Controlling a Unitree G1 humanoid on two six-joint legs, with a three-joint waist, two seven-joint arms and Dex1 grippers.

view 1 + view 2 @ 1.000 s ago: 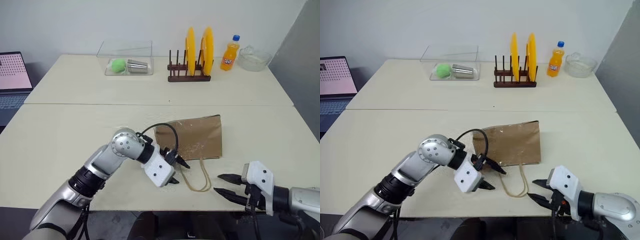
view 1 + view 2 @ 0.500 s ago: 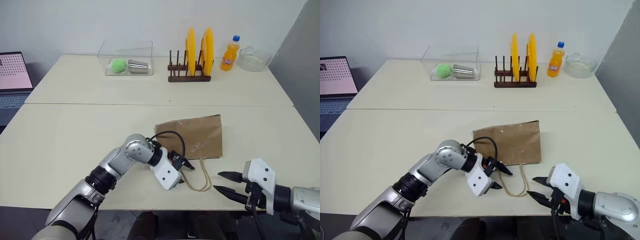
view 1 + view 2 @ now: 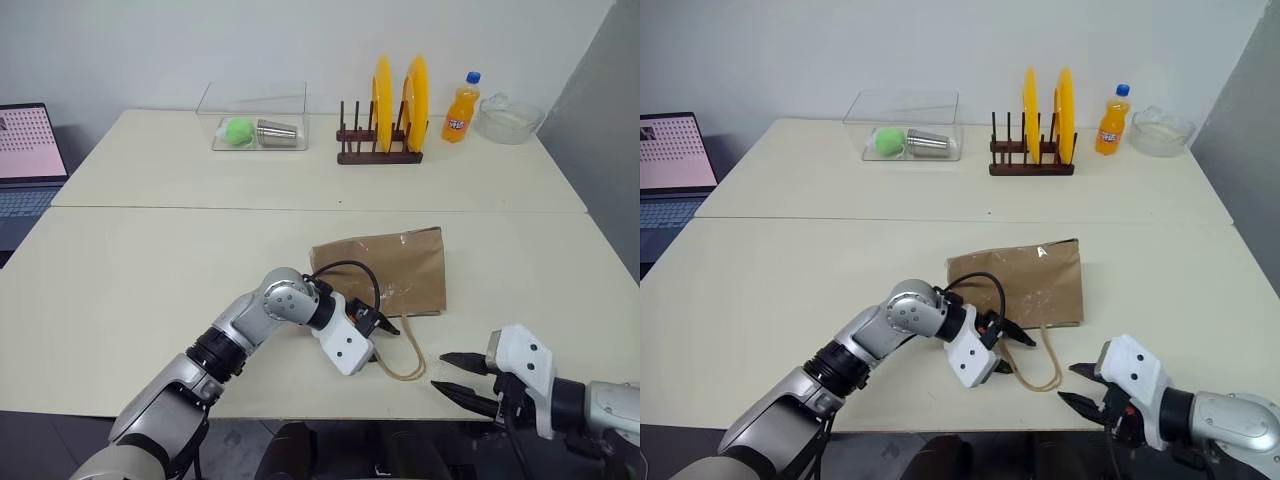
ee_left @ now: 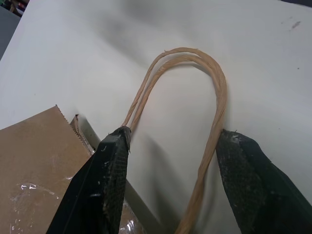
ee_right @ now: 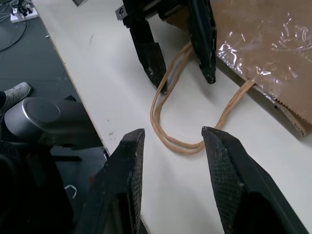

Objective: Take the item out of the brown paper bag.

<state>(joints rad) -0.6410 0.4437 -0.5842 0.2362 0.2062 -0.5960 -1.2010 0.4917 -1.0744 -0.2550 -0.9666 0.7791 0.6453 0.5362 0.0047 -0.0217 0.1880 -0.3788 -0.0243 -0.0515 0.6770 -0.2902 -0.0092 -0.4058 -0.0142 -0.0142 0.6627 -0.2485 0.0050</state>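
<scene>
The brown paper bag [image 3: 385, 270] lies flat on the near table, its mouth toward me and its thin tan loop handles [image 3: 403, 358] spread on the tabletop. My left gripper [image 3: 384, 342] is open at the bag's mouth, with one finger [image 4: 109, 180] on each side of the handles [image 4: 195, 63] where they leave the bag. My right gripper [image 3: 455, 378] is open over the table's front edge, just right of the handle loops [image 5: 161, 126], with nothing between its fingers. The item is hidden.
On the far table stand a plate rack with two yellow plates [image 3: 380, 130], an orange soda bottle [image 3: 460, 108], a glass bowl [image 3: 508, 118] and a clear box [image 3: 255, 118] with a green ball and a metal cup. A laptop [image 3: 25, 150] sits far left.
My left gripper has moved right and down to the bag's mouth and now straddles the handles. The right gripper and the bag have stayed where they were.
</scene>
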